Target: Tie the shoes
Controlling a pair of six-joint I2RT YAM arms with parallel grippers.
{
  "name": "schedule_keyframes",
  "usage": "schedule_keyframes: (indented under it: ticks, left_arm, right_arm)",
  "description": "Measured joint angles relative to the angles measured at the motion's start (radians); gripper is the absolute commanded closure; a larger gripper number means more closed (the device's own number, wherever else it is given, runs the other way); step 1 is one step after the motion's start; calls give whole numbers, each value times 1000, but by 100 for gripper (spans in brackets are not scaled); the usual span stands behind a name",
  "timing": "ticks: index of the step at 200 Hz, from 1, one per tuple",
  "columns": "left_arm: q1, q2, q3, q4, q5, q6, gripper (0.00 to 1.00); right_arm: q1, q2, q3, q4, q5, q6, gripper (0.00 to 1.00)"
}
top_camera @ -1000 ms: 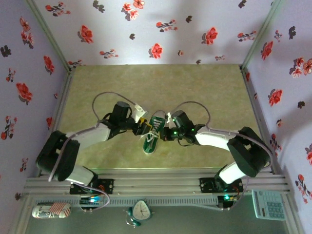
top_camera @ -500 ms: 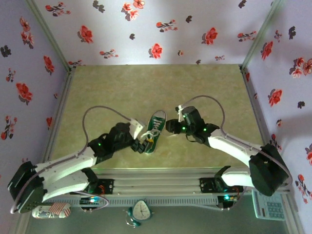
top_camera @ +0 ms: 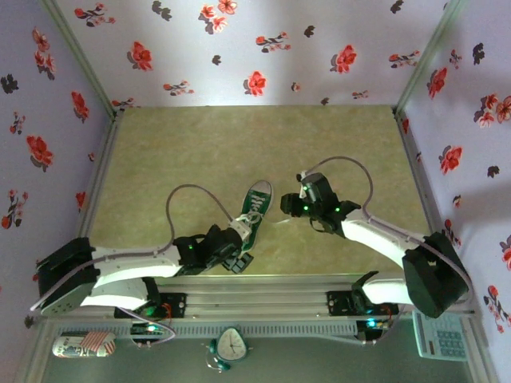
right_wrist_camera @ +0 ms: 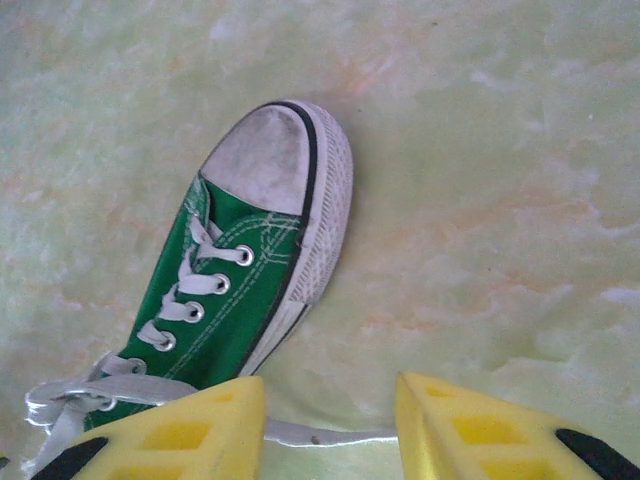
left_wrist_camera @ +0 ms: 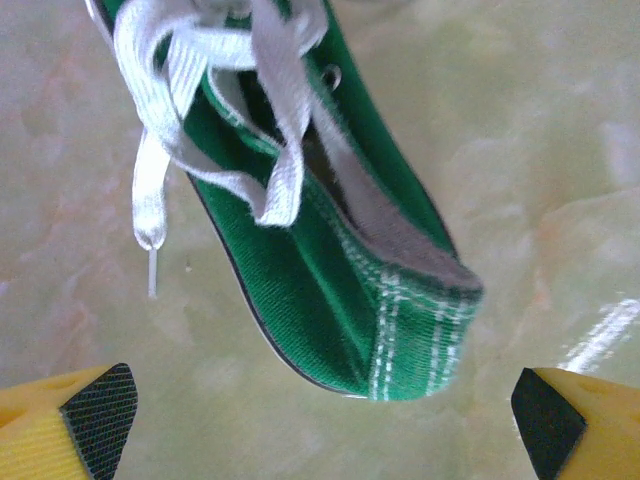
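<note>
My left end effector [left_wrist_camera: 320,415], wide open, faces the heel of the shoe [left_wrist_camera: 330,290]; my right end effector [right_wrist_camera: 330,425], released, straddles a loose lace [right_wrist_camera: 320,436]. Risk: a finger snagging it pulls the tie apart.

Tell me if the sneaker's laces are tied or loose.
Loose ends: one white lace trails off the sneaker onto the table; whether a knot holds cannot be told.

Green sneaker [right_wrist_camera: 230,290], white laces [left_wrist_camera: 148,190]

Left fingers [left_wrist_camera: 95,420] wide, right fingers [right_wrist_camera: 180,432] parted.
</note>
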Motion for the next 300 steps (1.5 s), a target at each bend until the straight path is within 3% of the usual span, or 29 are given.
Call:
schedule_keyframes:
  ticks: [53,108,203,229,261,279,300]
  left_arm:
    - [32,32,48,-100,-109,-123,0]
    - [192,-4,45,-167,-168,-216,0]
    - [428,-45,23,-143,-178,-219,0]
    - [476,-51,21,-130,-175,-231,6]
    - [476,-207,-11,-125,-132,-270,29]
    - [418,-329,-40,-105,-114,-296,32]
    - [308,-352,-50,-53,-92,-334,34]
  right_arm:
    - [0,0,-11,0,1,9,61]
    - [0,1,-10,-1,0,8,61]
    - [23,30,-2,3,-113,-55,67]
    - [41,35,1,11,-118,-70,68]
    - [56,37,5,24,-117,-70,71]
    - [73,54,15,38,-118,-70,71]
    - [108,95,28,61,-132,-80,72]
